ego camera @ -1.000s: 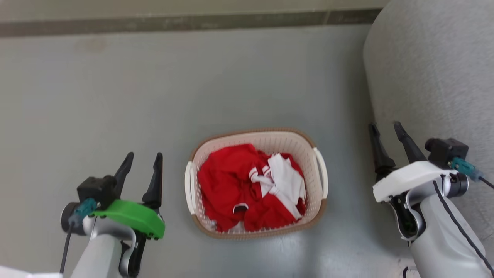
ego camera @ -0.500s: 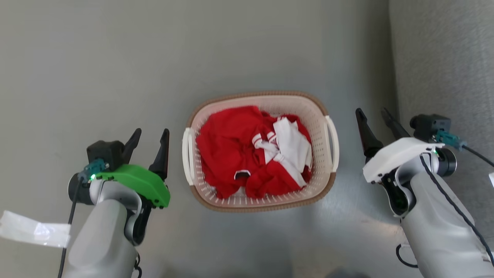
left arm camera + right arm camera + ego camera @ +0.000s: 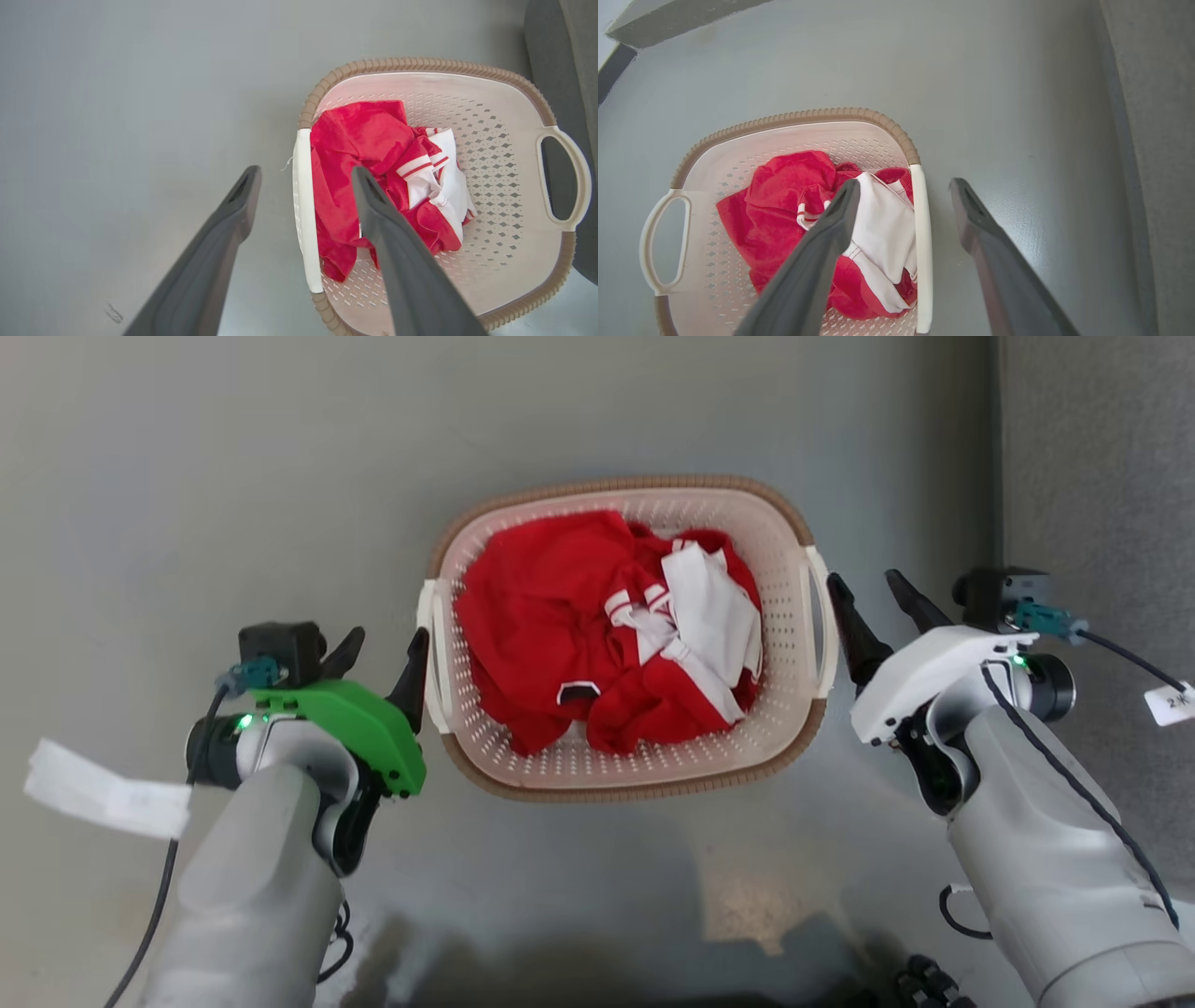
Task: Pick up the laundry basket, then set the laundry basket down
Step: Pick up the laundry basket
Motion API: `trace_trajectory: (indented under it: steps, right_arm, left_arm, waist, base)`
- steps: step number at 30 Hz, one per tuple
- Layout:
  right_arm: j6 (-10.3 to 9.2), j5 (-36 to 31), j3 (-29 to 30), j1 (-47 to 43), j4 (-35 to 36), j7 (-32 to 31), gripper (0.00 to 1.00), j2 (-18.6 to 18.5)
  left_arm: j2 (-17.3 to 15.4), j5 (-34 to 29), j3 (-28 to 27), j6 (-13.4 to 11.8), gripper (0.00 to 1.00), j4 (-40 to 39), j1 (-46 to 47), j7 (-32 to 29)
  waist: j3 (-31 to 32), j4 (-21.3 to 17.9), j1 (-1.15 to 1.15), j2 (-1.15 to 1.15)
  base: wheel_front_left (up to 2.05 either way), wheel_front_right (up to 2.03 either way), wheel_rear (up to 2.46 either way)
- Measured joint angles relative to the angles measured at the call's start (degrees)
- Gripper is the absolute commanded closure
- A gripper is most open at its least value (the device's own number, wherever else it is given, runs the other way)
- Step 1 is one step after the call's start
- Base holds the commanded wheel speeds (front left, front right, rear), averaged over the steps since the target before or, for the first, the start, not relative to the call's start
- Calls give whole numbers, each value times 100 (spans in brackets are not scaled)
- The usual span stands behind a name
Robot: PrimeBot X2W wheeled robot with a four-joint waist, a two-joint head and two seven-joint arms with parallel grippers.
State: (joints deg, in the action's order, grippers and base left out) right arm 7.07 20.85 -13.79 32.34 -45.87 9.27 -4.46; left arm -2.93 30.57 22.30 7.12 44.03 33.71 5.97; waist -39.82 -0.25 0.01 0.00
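The laundry basket (image 3: 607,792) sits on the floor (image 3: 233,476), flanked on both sides.
I see the left pincer (image 3: 387,637) spread wide astride the basket's left handle (image 3: 302,210), and the right pincer (image 3: 861,581) just as wide astride the right handle (image 3: 922,233); touching or not, I can't tell. Red and white clothes (image 3: 551,607) lie inside. There's open floor past the basket's far side, and grey upholstery (image 3: 1102,448) close on its right.

Hidden and cut-off parts
You cannot see most of the laundry basket (image 3: 644,761) bottom under the red and white clothes (image 3: 607,625); the 2 wrist views cut its near end at the bottom edge, and the white tag (image 3: 1170,704) print is too small to read.
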Motion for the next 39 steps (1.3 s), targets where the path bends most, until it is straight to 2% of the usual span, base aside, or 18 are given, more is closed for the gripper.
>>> trace_trajectory:
  steps: [20,32,33,34,36,37,38,39]
  right_arm:
    - [5,232,-361,837,-875,-5,0,64]
    - [5,367,-528,1131,-1178,86,0,69]
    - [5,386,-544,1162,-1200,87,3,69]
    - [5,394,-559,1189,-1219,97,12,69]
    - [5,402,-588,1229,-1257,135,13,69]
    - [5,416,-606,1247,-1279,135,23,69]
    - [5,443,-630,1268,-1304,135,33,69]
    - [5,447,-653,1288,-1328,136,58,69]
  left_arm:
    - [42,463,444,0,0,749,1114,-593]
    - [58,737,769,0,0,954,1274,-593]
    - [59,764,797,0,0,965,1297,-594]
    - [60,773,824,0,0,975,1322,-594]
    - [62,820,869,0,0,985,1353,-594]
    - [63,835,899,0,0,995,1367,-594]
    - [65,857,925,0,7,1011,1379,-594]
    - [67,872,946,0,24,1024,1388,-594]
  waist:
    - [-1142,-127,0,0]
    - [-1308,-102,0,0]
    - [-1315,-99,0,0]
    - [-1322,-96,0,0]
    - [-1337,-90,0,0]
    - [-1344,-88,0,0]
    - [-1351,-86,0,0]
    - [-1358,-84,0,0]
  base:
    - [0,0,0]
    - [0,0,0]
    - [0,0,0]
    - [0,0,0]
    - [0,0,0]
    - [0,0,0]
    - [0,0,0]
    - [0,0,0]
